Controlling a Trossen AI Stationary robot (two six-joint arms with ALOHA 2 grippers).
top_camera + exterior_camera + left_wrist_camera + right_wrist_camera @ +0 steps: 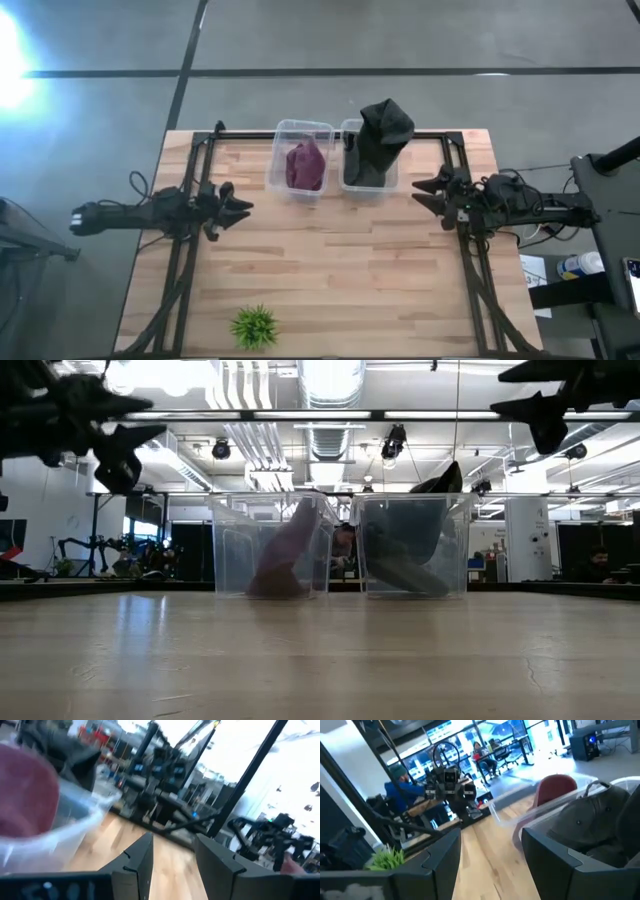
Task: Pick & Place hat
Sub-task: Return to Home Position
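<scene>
Overhead, the red cap (305, 165) lies in the left bin (303, 123), at two o'clock from the left gripper (243, 208), well apart. The black cap (383, 135) stands in the right bin (352, 124), at ten o'clock from the right gripper (419, 191), near it. Both grippers hang part open and empty above the table (330, 290).

No text, label, brand, number or sign can be read in any view. The left bin (302, 123), right bin (347, 130), red cap (305, 166), black cap (383, 135) and table (330, 270) show no readable marking.
</scene>
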